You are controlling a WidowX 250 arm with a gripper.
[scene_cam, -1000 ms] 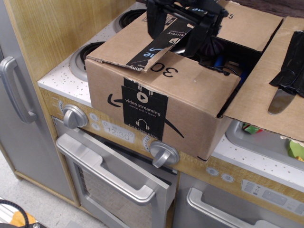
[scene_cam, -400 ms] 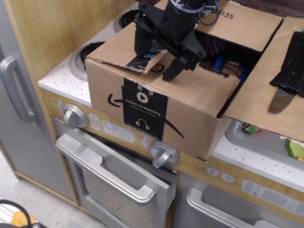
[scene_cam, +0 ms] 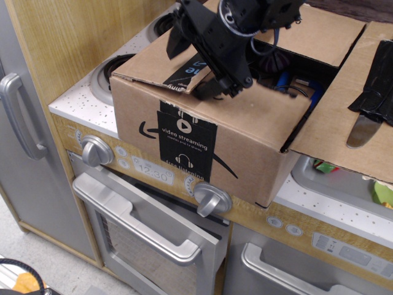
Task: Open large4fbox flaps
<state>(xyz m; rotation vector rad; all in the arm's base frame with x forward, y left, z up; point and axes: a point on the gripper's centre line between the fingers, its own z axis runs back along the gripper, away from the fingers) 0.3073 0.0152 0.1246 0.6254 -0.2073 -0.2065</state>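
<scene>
The large4fbox (scene_cam: 202,144) is a brown cardboard box standing on a toy stove top, with black "video streaming" tape on its front. Its left flap (scene_cam: 156,64), with black printed tape, lies nearly flat over the top. The near flap (scene_cam: 264,107) also lies flat. The back flap (scene_cam: 322,34) is folded inward and the right flap (scene_cam: 341,120) outward. My black gripper (scene_cam: 198,61) hangs over the taped left flap's free edge with its fingers spread apart. One fingertip (scene_cam: 212,90) is at the flap's edge. Dark items show inside the box.
The box sits on a toy kitchen with burners (scene_cam: 105,75), knobs (scene_cam: 97,150), an oven door handle (scene_cam: 144,230) and a sink (scene_cam: 344,184) at the right. A grey fridge handle (scene_cam: 17,117) is at the far left. Black tape and a silver blade (scene_cam: 363,130) lie on the right flap.
The gripper has moved down and left from the box's opening to the taped left flap. That flap has not moved. The fingers stay spread.
</scene>
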